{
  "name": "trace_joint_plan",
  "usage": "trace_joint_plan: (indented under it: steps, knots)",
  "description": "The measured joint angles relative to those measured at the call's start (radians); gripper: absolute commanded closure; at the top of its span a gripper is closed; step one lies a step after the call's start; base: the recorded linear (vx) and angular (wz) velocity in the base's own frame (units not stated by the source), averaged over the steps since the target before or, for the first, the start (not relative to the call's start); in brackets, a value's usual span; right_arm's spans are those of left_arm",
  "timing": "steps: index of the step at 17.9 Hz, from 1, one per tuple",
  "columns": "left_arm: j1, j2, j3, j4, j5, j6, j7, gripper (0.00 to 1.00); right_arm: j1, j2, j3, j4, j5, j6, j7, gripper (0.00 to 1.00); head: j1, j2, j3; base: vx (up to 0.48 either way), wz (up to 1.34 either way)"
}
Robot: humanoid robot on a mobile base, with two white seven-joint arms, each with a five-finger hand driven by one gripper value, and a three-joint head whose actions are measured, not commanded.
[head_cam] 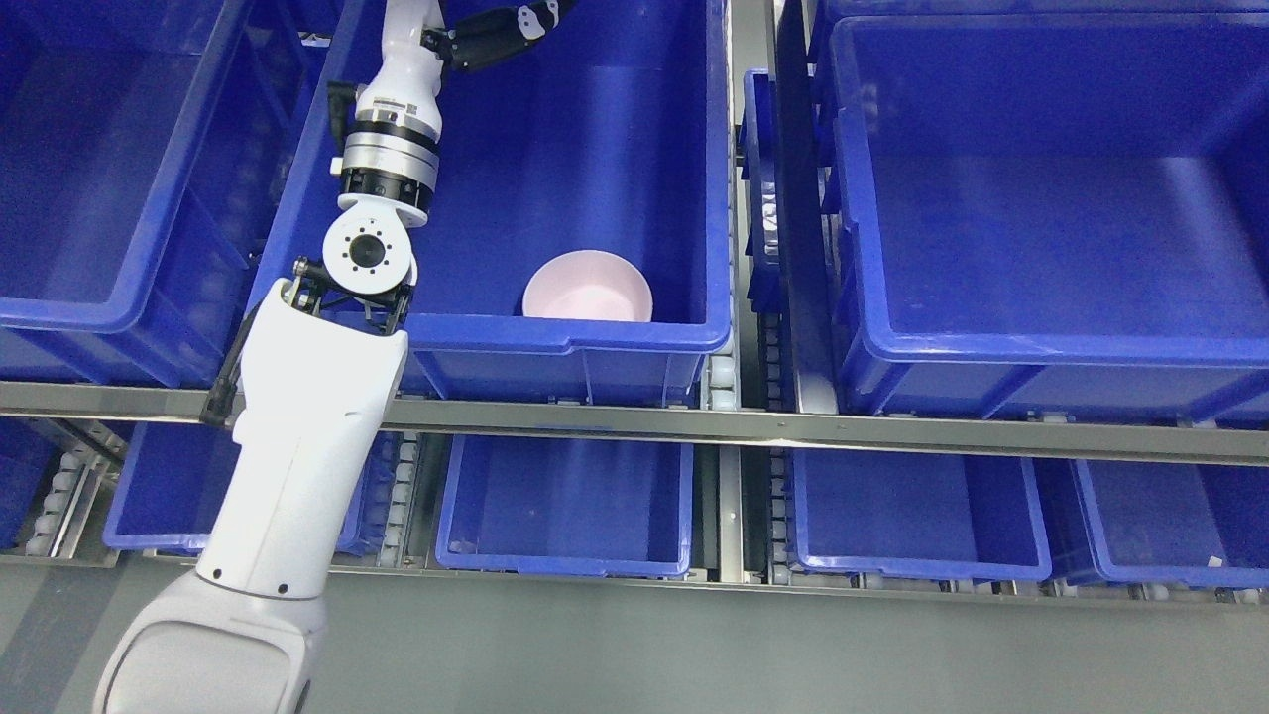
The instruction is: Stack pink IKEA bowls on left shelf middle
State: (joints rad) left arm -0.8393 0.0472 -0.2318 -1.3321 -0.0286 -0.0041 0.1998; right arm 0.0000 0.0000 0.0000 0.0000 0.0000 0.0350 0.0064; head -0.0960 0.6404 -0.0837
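A pink bowl (pixel 587 288) sits upright in the middle blue bin (pixel 555 342) on the shelf, near the bin's front wall. My left arm (pixel 307 436) rises from the lower left and reaches over the bin's left part. Its black hand (pixel 506 30) shows only in part at the top edge, high above the bin's back and well away from the bowl. The frame does not show how the hand stands or whether it holds anything. The right arm is out of view.
A large blue bin (pixel 99 307) stands on the left and another (pixel 1051 357) on the right of the same shelf. A metal shelf rail (pixel 793 428) runs across the front. Smaller blue bins (pixel 565 511) sit on the lower shelf.
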Motion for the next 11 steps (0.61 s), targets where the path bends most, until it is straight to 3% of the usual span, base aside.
trace_joint_plan:
  steps: [5,11]
  knots:
    - [0.056,-0.018,0.040,-0.093,0.071,0.127,0.021,0.00,0.000,0.000,0.000,0.000,0.000,0.000,0.000,0.00,0.0000,0.000,0.000,0.000,0.00]
    - [0.141,-0.028,0.147,-0.181,0.100,0.150,-0.137,0.00,0.000,0.000,0.000,0.000,0.000,0.003,0.000,0.00,0.0000,0.000,0.000,0.000,0.00]
